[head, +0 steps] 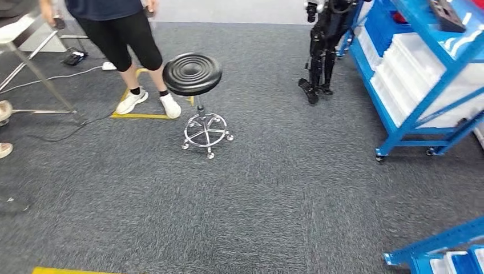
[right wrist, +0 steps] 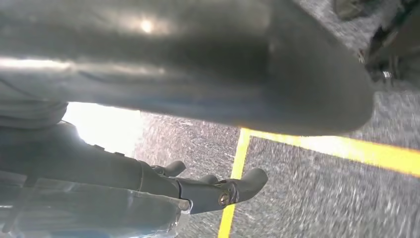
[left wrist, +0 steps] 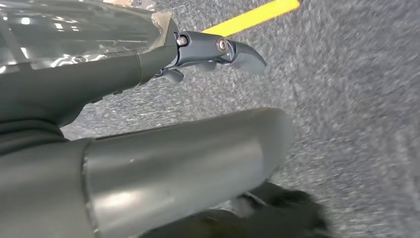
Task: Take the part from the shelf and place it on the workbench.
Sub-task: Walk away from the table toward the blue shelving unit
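**Over grey carpet, both hands hanging, shelf at my right**

From my head I look down on grey carpet (head: pixel 274 194). A blue shelf (head: pixel 419 85) on casters stands at the right, cut off by the frame edge; its levels carry pale translucent bins (head: pixel 411 63), and a dark flat object (head: pixel 447 14) lies on the top level, half out of frame. I cannot tell whether that is the part, or whether the part sits in a bin; the contents are too blurred to read. A second blue frame (head: pixel 439 254) pokes in at the lower right corner, mostly cropped.

A black round stool (head: pixel 192 73) on a chrome wheeled base stands mid-floor. Just behind it a person (head: pixel 122 40) in dark shorts and white shoes stands on yellow floor tape (head: pixel 134 115), visible only from the waist down. Another dark robot (head: pixel 321 45) stands near the shelf, its upper body cut off. Metal legs (head: pixel 40 74) of some furniture and a cable (head: pixel 51 78) show at the left.

My left hand (left wrist: pixel 148 119) hangs over the carpet: the thick thumb lies apart from the dark fingers (left wrist: pixel 218 49), which reach out nearly straight, and nothing is between them. My right hand (right wrist: pixel 198 148) looks the same, thumb large and blurred, fingers (right wrist: pixel 223 191) extended and empty, with yellow tape lines (right wrist: pixel 346 148) on the floor beyond. Shiny wrapping covers both wrists and hides part of each palm.
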Motion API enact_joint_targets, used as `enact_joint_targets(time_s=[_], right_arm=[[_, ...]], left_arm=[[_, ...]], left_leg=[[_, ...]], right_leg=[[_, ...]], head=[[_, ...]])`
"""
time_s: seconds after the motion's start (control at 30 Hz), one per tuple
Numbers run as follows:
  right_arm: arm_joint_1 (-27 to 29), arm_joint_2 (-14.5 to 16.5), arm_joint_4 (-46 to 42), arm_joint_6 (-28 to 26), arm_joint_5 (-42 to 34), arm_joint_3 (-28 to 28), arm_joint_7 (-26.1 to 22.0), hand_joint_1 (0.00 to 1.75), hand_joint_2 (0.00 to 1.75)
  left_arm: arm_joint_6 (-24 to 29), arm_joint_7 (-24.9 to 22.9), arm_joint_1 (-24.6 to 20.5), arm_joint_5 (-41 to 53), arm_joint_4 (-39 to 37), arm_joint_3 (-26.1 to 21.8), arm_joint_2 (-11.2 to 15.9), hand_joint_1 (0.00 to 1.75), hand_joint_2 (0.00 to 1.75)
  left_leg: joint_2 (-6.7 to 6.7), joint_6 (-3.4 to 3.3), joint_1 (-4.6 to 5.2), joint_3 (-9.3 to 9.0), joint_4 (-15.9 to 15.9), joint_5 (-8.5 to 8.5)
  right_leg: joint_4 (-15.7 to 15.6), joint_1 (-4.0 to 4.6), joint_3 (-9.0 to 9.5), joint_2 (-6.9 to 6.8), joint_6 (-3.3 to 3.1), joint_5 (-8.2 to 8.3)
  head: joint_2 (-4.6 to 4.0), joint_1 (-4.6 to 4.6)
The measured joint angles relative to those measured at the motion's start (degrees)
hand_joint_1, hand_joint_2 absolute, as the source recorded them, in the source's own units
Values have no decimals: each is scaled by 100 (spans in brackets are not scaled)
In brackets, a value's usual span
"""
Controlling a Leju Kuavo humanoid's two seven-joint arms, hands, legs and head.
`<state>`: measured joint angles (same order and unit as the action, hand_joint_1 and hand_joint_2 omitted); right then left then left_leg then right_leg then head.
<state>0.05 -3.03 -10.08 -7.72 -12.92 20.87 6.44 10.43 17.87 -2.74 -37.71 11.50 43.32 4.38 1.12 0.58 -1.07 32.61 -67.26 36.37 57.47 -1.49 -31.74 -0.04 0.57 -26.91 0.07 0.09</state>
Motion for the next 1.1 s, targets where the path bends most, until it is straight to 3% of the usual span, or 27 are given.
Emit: enact_joint_targets(time_s=[0.07,0.1,0.17,0.23,0.3,0.37,0.43,0.5,0.57,0.6,0.63,0.7,0.73,0.8,0.87,0.9,0.97,1.03,1.07,1.1], right_arm=[[3,-5,1,0,4,0,-14,0,0],[7,-7,2,0,4,0,-15,0,0],[11,-5,3,2,6,0,-22,0,0],[-3,-4,2,2,7,0,-36,0,0],[-15,-3,3,1,8,0,-54,0,0],[5,-4,7,1,8,0,-68,0,0],[23,-1,11,3,8,1,-82,0,0],[12,3,13,17,8,2,-99,0,0],[4,2,13,39,8,2,-108,0,0],[7,2,13,48,7,2,-110,0,0],[13,3,13,52,5,2,-111,0,0],[19,0,13,55,-1,2,-112,0,0],[14,-2,13,55,-4,2,-113,0,0],[4,-4,13,55,-9,2,-116,0,0],[12,-7,15,55,-13,2,-116,0,0],[19,-8,16,55,-15,2,-116,0,0],[18,-11,17,55,-23,2,-116,0,0],[10,-16,17,54,-35,2,-122,0,0],[10,-19,17,53,-40,2,-126,0,0],[14,-20,17,52,-43,2,-130,0,0]], left_arm=[[2,-24,27,-5,0,0,-1,0,0],[2,-27,35,-8,0,0,-1,0,0],[4,-28,42,-13,0,0,-2,0,0],[10,-27,49,-21,-2,0,-2,0,0],[17,-27,58,-28,-4,0,-4,0,0],[30,-24,52,-39,-3,0,-9,0,0],[47,-15,49,-53,-1,0,-12,0,0],[60,-9,67,-62,0,0,-9,0,0],[68,-12,80,-66,0,0,-7,0,0],[69,-13,78,-64,0,0,-7,0,0],[69,-14,73,-62,0,0,-9,0,0],[67,-15,61,-55,0,0,-14,0,0],[65,-16,57,-53,0,0,-16,0,0],[61,-20,47,-49,0,0,-14,0,0],[61,-21,18,-49,3,0,-17,0,0],[61,-21,-1,-47,5,0,-20,0,0],[60,-21,-22,-39,9,1,-30,0,0],[58,-30,-7,-32,8,2,-39,0,0],[59,-35,6,-30,7,3,-40,0,0],[59,-40,17,-30,7,3,-40,0,0]], left_leg=[[-114,2,-4,341,-662,240],[-126,0,-7,394,-720,182],[-191,-6,-29,215,-228,-223],[-432,-10,-71,-63,486,-589],[-557,-39,-63,-161,781,-666],[-432,-126,-31,-173,821,-681],[-294,-229,-23,-194,874,-724],[-131,-288,-3,-197,901,-736],[44,-306,21,-189,900,-728],[119,-307,27,-188,900,-722],[188,-302,29,-194,900,-716],[314,-273,31,-223,898,-695],[372,-242,45,-243,895,-674],[472,-177,70,-285,892,-638],[568,-115,65,-328,910,-619],[541,-85,46,-341,887,-587],[283,-38,11,-225,564,-349],[-22,-24,-6,116,-173,43],[-87,-19,-6,299,-527,177],[-114,-17,-7,419,-726,202]], right_leg=[[4,29,-10,150,-30,4],[7,37,-5,229,-30,3],[19,39,17,393,-26,2],[63,67,1,542,2,-11],[90,81,-63,668,76,-9],[81,59,-133,750,167,13],[274,59,-259,524,192,-86],[914,67,-575,186,153,-394],[1612,61,-912,85,148,-660],[1725,54,-955,71,176,-681],[1613,47,-881,53,220,-617],[833,35,-446,-109,302,-350],[456,49,-234,-222,312,-225],[93,86,-31,-338,252,-102],[88,102,-38,-225,167,-74],[72,83,-32,-167,130,-63],[38,28,1,-57,33,-36],[34,29,-9,62,-28,-28],[34,41,-11,134,-38,-28],[36,51,-7,210,-39,-29]], head=[[0,-3],[0,-4],[0,-5],[0,-4],[0,5],[0,12],[0,21],[0,35],[0,42],[0,42],[0,46],[0,54],[0,57],[0,48],[0,36],[0,32],[0,7],[0,-22],[0,-24],[0,-25]])
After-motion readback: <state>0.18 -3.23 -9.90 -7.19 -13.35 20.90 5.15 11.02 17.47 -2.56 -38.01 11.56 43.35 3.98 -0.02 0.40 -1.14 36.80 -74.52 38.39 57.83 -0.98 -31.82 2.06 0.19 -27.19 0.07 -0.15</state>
